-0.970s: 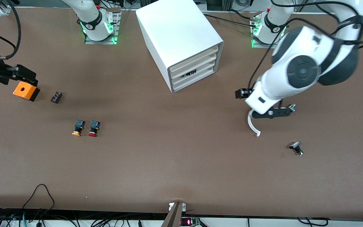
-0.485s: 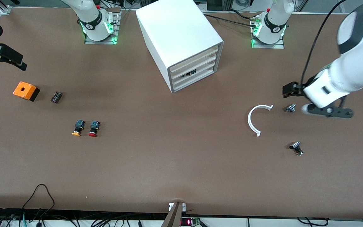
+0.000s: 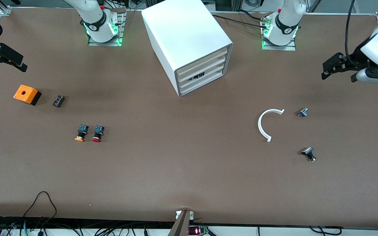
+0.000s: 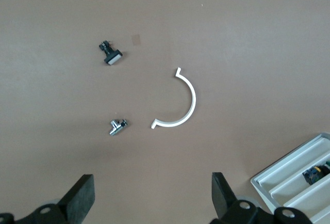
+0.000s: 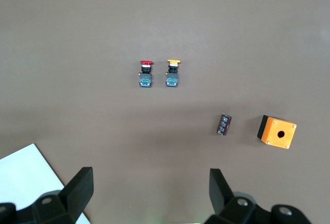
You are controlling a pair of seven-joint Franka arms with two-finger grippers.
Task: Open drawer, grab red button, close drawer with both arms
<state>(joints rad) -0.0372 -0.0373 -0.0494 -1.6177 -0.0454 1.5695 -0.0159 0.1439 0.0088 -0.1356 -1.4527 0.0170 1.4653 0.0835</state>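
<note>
The red-capped button lies on the table toward the right arm's end, beside the orange-capped button. It also shows in the right wrist view. The white drawer cabinet stands at mid table near the bases, and a small dark part shows in a gap between its drawer fronts. My right gripper is open and empty, up in the air at its end of the table above the orange box. My left gripper is open and empty, high over its end of the table.
An orange box with a hole and a small black part lie near the right gripper. A white curved strip, a small metal part and a black and grey part lie toward the left arm's end.
The left arm has swung from over the white strip out toward its end of the table. The right gripper first moved away from the orange box, then held still.
</note>
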